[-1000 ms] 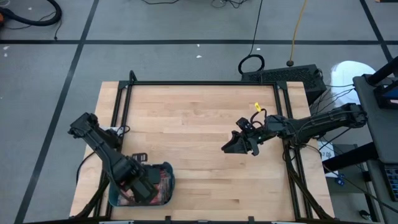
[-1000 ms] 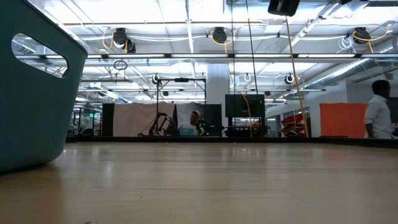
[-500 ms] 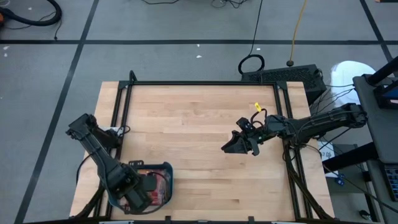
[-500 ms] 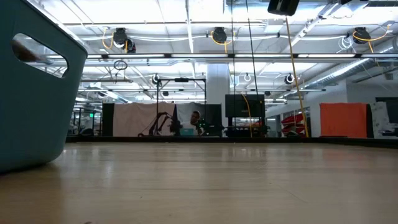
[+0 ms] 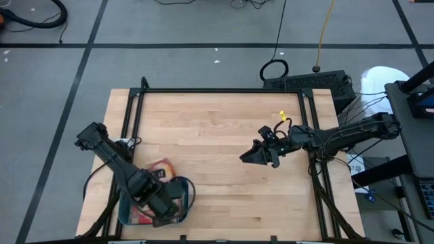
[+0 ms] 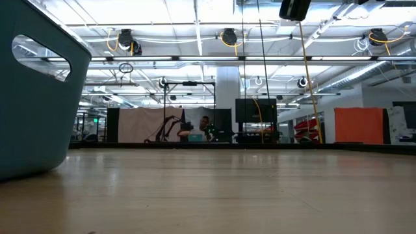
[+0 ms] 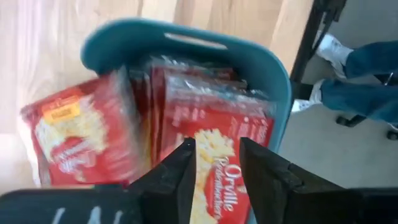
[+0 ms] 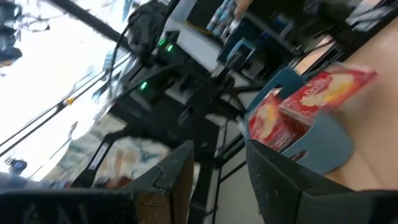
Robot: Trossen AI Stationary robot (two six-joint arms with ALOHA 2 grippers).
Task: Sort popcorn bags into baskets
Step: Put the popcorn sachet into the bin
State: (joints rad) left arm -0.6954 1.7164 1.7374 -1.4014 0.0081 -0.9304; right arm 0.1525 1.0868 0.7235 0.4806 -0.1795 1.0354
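Risk: one popcorn bag [image 5: 161, 167] leans over the basket [image 5: 182, 186] rim at the surface's near-left corner and may tip out, judging by its tilt. Left tool [image 7: 216, 163] hovers above the packed bags, fingers parted, empty. Right tool [image 5: 248, 156] waits mid-surface, parted, empty.

A: State the floor condition.
B: Grey floor [image 5: 203, 27] crossed by dark tape lines [image 5: 169, 46]. A coiled black cable [image 5: 274, 69] lies near the table's far edge.

A: State the ceiling and lighting.
B: Exposed ceiling with bright strip lights [image 6: 162, 16] and a horizontal beam [image 6: 214, 59].

A: State the far-room contents.
B: An orange panel [image 6: 357, 125], a dark monitor [image 6: 255, 112], a tan partition [image 6: 146, 125], and a seated person [image 6: 205, 125].
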